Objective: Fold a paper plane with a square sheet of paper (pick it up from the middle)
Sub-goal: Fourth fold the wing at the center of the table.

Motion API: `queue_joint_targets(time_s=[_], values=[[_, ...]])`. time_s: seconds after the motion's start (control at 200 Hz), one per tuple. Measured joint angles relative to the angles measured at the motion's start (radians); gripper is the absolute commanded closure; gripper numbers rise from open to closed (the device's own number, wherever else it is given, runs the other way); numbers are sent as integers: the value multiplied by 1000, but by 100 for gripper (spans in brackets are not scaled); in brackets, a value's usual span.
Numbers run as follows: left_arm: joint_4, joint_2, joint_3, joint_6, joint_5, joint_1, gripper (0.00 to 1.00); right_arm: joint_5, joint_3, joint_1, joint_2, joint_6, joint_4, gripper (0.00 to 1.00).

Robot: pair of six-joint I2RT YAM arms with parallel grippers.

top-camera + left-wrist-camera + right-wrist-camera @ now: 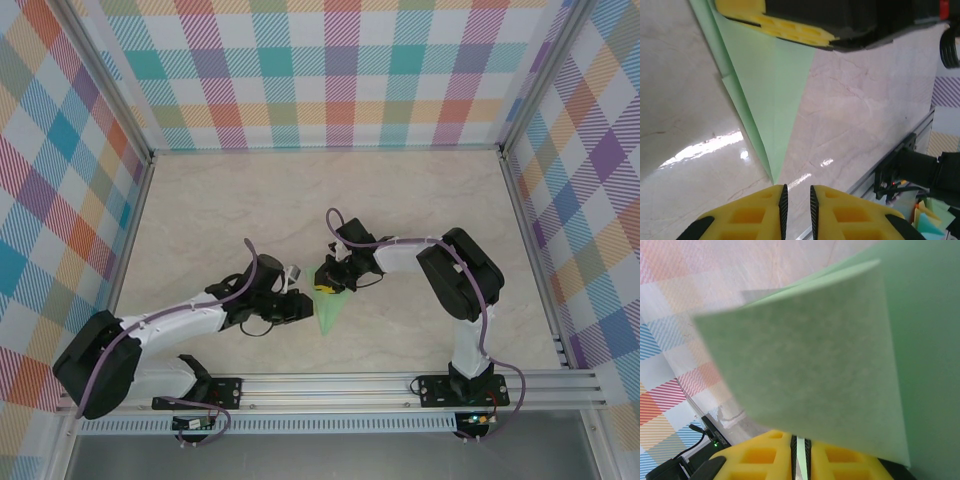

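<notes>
The mint-green paper is folded into a narrow dart, the paper plane (330,312), which lies on the table between the two arms with its sharp tip toward the near edge. My right gripper (326,287) is shut on its wide end. In the right wrist view a strip of paper (801,450) sits between the yellow fingers and a flap (815,365) curls up close to the camera. My left gripper (797,192) is just short of the plane's tip (773,177), slightly open, with nothing in the narrow gap. The right gripper's yellow finger (790,27) rests on the plane's far end.
The table (250,210) is pale marble-patterned. Chequered walls (340,70) close in the back and both sides. An aluminium rail (400,385) carrying the arm bases runs along the near edge, close behind the plane's tip, and the same rail (890,155) appears in the left wrist view.
</notes>
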Motion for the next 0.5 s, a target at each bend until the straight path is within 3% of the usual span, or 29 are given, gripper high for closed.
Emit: queue_joint_targets(time_s=[0.5], values=[[182,256,66,-103,-14,-10,83,0,0,0,0,0,-1,85]])
